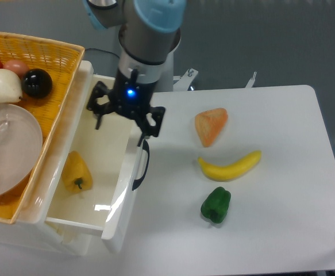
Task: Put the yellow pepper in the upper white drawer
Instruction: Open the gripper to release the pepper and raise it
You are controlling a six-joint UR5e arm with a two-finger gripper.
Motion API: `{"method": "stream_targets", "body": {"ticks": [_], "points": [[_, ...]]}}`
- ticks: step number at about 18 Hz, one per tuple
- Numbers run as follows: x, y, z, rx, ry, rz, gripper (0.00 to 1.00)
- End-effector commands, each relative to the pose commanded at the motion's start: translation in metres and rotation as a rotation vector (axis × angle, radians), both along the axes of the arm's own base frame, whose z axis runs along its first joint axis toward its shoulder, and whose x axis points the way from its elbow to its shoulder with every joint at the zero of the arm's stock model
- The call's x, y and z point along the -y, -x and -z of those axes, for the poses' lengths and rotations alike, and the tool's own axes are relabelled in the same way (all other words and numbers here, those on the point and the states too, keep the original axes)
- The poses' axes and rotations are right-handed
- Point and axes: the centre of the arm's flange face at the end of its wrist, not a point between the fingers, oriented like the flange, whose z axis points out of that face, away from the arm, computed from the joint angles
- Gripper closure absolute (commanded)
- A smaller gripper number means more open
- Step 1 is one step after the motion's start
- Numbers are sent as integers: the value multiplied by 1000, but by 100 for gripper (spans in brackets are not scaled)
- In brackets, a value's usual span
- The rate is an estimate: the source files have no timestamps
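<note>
Camera view: your gripper (125, 119) hangs jaws spread, empty, above the upper white drawer (134, 167), because the yellow pepper (77, 172) lies inside.

End effector (125, 118) empty, fingers spread

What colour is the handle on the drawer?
Dark, nearly black handle on the white drawer; the camera view shows it.

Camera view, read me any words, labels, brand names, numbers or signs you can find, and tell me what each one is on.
None can be read.
The gripper shows only a blue light, no lettering.
The upper white drawer, the yellow pepper inside it, the wicker basket, the banana and the green pepper carry no visible marking.
</note>
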Motion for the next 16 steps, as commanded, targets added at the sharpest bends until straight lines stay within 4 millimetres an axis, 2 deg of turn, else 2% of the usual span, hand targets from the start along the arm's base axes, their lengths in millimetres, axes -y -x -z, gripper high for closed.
{"method": "stream_targets", "body": {"ticks": [4, 7, 9, 11, 16], "points": [[14, 29, 16, -103, 68, 84, 0], [18, 50, 55, -207, 232, 266, 0], [21, 63, 74, -223, 294, 334, 0], [26, 76, 85, -212, 300, 316, 0], [27, 85, 107, -182, 316, 319, 0]]}}
